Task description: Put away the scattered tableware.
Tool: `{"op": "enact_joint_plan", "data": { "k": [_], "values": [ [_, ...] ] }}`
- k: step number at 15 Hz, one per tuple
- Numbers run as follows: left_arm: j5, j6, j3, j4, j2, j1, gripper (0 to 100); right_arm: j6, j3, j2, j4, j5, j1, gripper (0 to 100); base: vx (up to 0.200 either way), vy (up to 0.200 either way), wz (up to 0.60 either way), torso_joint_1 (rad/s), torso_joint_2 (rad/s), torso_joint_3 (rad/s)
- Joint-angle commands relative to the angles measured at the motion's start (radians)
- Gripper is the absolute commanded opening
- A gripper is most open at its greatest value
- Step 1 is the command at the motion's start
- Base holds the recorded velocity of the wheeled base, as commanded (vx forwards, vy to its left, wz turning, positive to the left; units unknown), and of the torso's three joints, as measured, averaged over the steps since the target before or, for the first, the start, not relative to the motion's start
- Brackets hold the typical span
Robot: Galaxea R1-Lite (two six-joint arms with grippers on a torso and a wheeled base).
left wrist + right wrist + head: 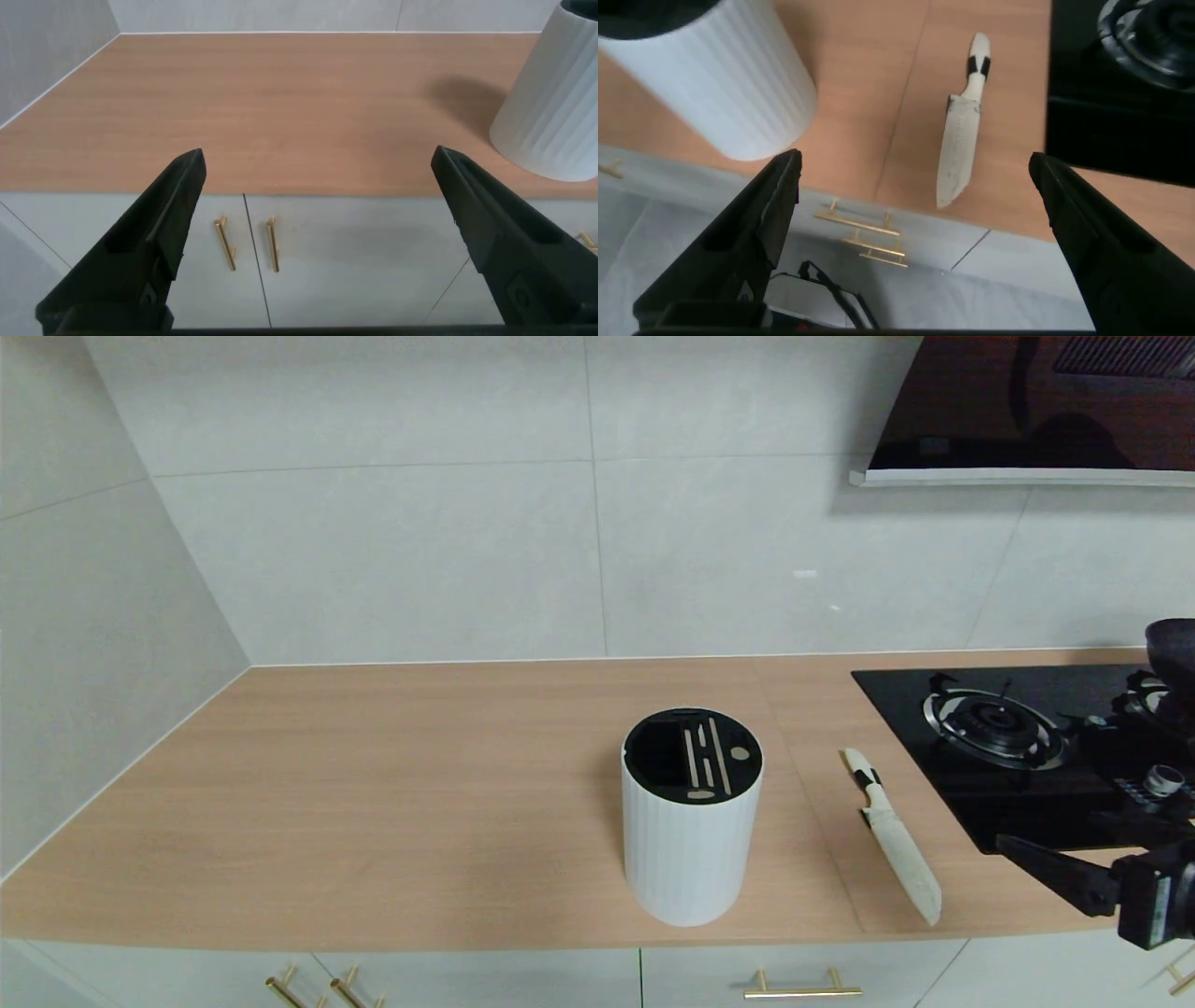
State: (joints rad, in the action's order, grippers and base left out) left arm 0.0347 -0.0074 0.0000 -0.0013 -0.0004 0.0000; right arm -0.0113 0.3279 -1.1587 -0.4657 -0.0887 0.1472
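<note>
A white knife with a black band on its handle lies flat on the wooden counter, blade tip toward the front edge. To its left stands a white ribbed cylindrical holder with a black slotted top. My right gripper is open and hovers above the counter's front edge, near the knife's blade tip. In the head view one right finger shows at the lower right. My left gripper is open, in front of the cabinets left of the holder, holding nothing.
A black gas hob with burners takes up the counter's right end, right beside the knife. A range hood hangs above it. Cabinet doors with gold handles run below the counter. Tiled walls close the back and left.
</note>
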Motion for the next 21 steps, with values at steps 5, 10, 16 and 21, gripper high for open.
{"op": "enact_joint_plan", "data": {
  "k": [5, 10, 16, 21],
  "values": [
    [0.001, 0.0, 0.0, 0.0, 0.0, 0.0, 100, -0.001, 0.033, -0.435, -0.269, 0.044, 0.002, 100, 0.0, 0.0, 0.0, 0.0, 0.0, 0.0],
    [0.001, 0.0, 0.0, 0.0, 0.0, 0.0, 100, -0.004, 0.122, -0.608, -0.33, 0.064, 0.002, 100, 0.0, 0.0, 0.0, 0.0, 0.0, 0.0],
    [-0.001, 0.0, 0.0, 0.0, 0.0, 0.0, 100, -0.004, 0.212, -0.759, -0.349, 0.089, 0.0, 100, 0.0, 0.0, 0.0, 0.0, 0.0, 0.0],
    [0.001, 0.0, 0.0, 0.0, 0.0, 0.0, 100, -0.006, 0.263, -0.927, -0.444, 0.142, -0.012, 100, 0.0, 0.0, 0.0, 0.0, 0.0, 0.0]
  ]
}}
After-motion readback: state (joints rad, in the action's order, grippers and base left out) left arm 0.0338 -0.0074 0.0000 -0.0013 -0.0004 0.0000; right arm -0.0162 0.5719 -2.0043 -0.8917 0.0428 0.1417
